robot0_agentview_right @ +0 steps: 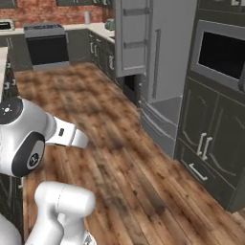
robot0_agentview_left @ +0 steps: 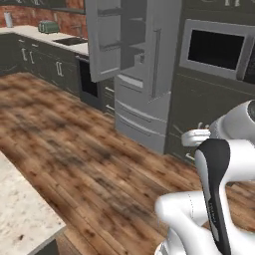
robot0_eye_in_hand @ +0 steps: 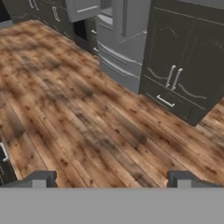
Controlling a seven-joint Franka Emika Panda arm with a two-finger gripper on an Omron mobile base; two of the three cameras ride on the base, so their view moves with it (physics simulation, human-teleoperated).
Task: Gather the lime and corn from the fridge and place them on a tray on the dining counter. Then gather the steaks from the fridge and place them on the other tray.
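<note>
I have the fridge (robot0_agentview_left: 142, 89) ahead of me across the wooden floor (robot0_agentview_left: 84, 149). Its left door (robot0_agentview_left: 107, 40) is swung open, and in the left base view I can see bare door shelves on the inside of it; the right door (robot0_agentview_right: 167, 52) is open too, its long vertical handle facing me, and the bottom drawers sit closed underneath. From the right base view the fridge stands between the dark wall cabinets (robot0_agentview_right: 210, 148) with the built-in oven (robot0_agentview_right: 222, 52) on one side and the wall counter (robot0_agentview_left: 35, 35) running off on the other.

In the hand view my gripper (robot0_eye_in_hand: 110, 179) has its fingers (robot0_eye_in_hand: 39, 179) spread wide apart, with nothing between them, and it looks over bare floorboards. The fridge is well apart from the gripper, up at the far edge of that view, next to the dark cabinet doors (robot0_eye_in_hand: 175, 78).

A corner of the dining counter (robot0_agentview_left: 20, 209) with its speckled beige top shows at the lower left of the left base view, on the side of the floor away from the fridge.

I cannot make out any food inside the fridge from here.
</note>
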